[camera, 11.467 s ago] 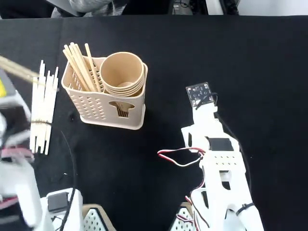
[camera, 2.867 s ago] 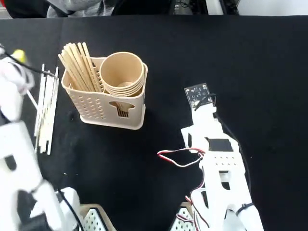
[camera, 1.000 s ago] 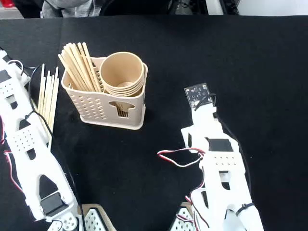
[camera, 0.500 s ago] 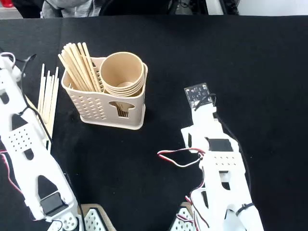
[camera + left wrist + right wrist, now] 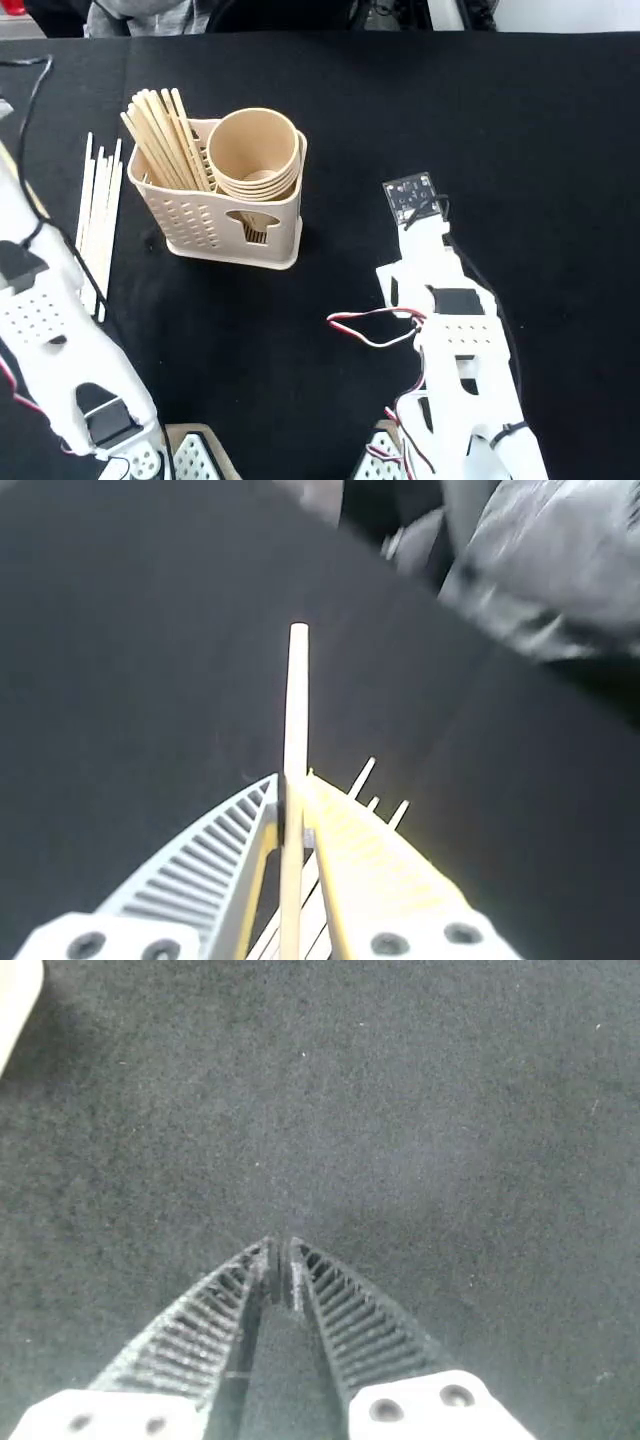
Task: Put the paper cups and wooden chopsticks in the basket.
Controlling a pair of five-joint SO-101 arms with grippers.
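At the far left, the left arm stands beside the row of wood on the table. In its wrist view the left gripper is clenched on one chopstick, which runs straight out past the fingertips above the dark cloth, so one more piece is in hand but not yet delivered.

Just to the right of that arm, the loose chopsticks lie side by side on the table, near the basket's left wall but apart from it; several of them (the exact count is hard to make out) are the work left over.

Next comes the basket, upright. Its left part holds a leaning bundle of chopsticks, and its right part holds the paper cups, nested in one stack. No cup shows anywhere on the table, so I judge the cup half of the task done and the chopstick half well along.

Farther right, well apart from the basket, the right arm lies over bare cloth. The right gripper has its jaws pressed together with nothing between them.
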